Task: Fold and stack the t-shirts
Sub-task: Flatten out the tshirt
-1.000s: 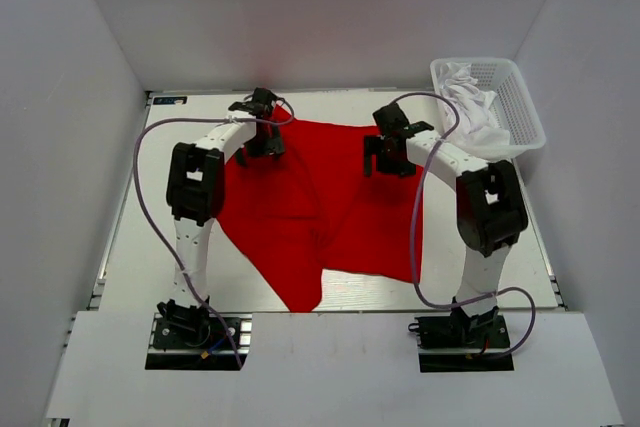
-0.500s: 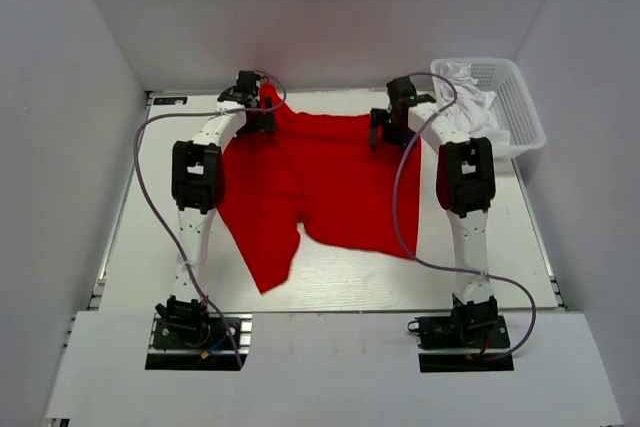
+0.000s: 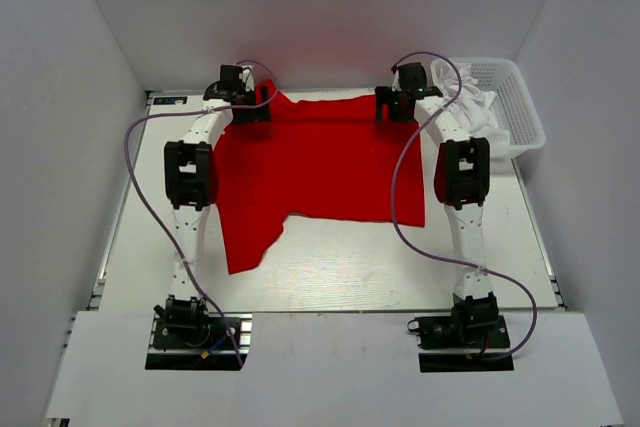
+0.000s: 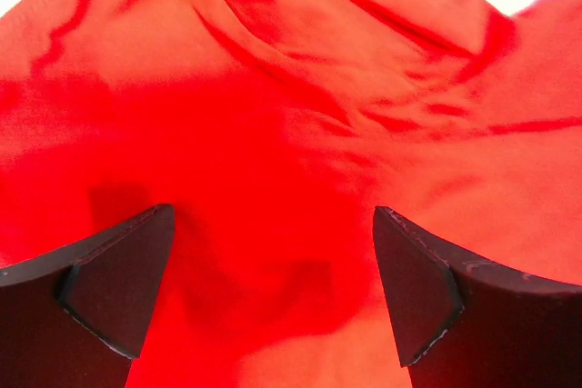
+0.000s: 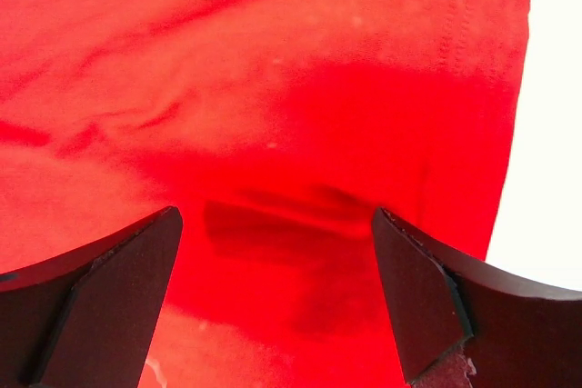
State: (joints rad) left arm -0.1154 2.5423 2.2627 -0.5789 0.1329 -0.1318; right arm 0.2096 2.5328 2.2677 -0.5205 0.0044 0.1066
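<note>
A red t-shirt (image 3: 310,162) lies spread across the far half of the table, with one part hanging down toward the near left. My left gripper (image 3: 243,105) is over its far left corner. In the left wrist view the gripper (image 4: 273,302) is open, with wrinkled red cloth (image 4: 273,134) below the fingers. My right gripper (image 3: 398,102) is over the far right corner. In the right wrist view it (image 5: 277,302) is open above the red cloth (image 5: 273,88), near the shirt's right hem.
A white mesh basket (image 3: 520,107) holding white cloth (image 3: 470,97) stands at the far right, just beside the right gripper. White table (image 3: 350,257) shows in front of the shirt. White walls close in the left, right and back.
Both grippers moved toward the far edge, and the red shirt shifted the same way. Both still stand open.
</note>
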